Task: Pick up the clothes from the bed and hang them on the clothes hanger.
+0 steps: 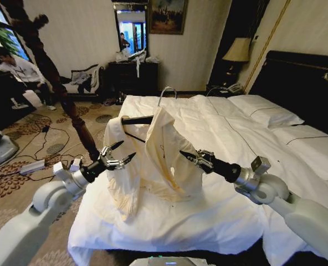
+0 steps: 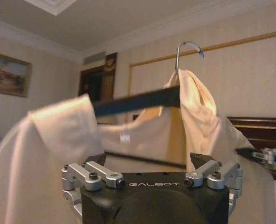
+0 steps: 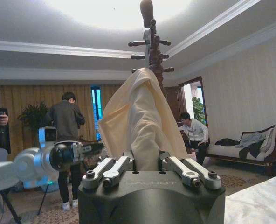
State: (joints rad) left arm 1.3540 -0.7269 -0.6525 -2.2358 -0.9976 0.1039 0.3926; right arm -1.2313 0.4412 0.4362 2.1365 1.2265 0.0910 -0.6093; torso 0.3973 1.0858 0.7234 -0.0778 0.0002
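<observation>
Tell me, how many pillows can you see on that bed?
2. One pillow lies near the headboard on the far side of the bed; the other pillow lies beside it, nearer the robot. More may be hidden past the picture's edge.

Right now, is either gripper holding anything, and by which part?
The left gripper is open and empty; whether the right gripper holds the cream shirt draped on the clothes hanger cannot be told.
</observation>
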